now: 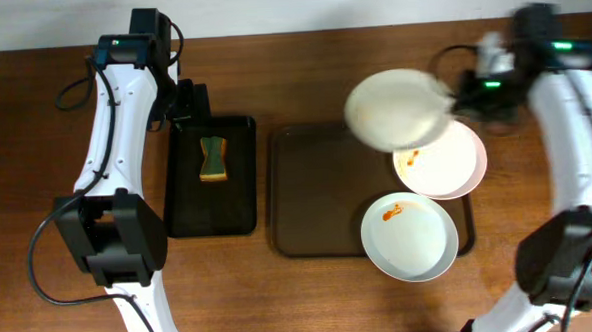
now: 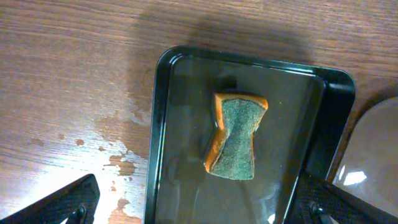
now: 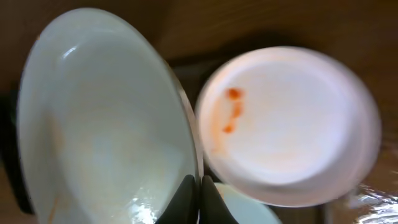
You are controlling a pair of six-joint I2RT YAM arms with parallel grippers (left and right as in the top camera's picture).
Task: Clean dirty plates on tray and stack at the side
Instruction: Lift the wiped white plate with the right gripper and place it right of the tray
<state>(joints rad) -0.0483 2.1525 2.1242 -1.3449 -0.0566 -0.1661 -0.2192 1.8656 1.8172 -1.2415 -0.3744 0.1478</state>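
My right gripper (image 1: 451, 101) is shut on the rim of a white plate (image 1: 398, 108) and holds it lifted above the dark brown tray's (image 1: 318, 200) upper right; the wrist view shows my fingers (image 3: 199, 200) pinching its edge (image 3: 106, 118). Two more white plates with orange-red smears lie on the tray's right side: one at the upper right (image 1: 444, 162), also in the right wrist view (image 3: 286, 124), and one at the front right (image 1: 409, 237). My left gripper (image 2: 199, 208) is open above the black tray, just short of the sponge.
A smaller black tray (image 1: 214, 205) lies left of the brown tray and holds a green and orange sponge (image 1: 214, 159), which also shows in the left wrist view (image 2: 236, 135). Wet patches mark the wood (image 2: 118, 162) left of the black tray.
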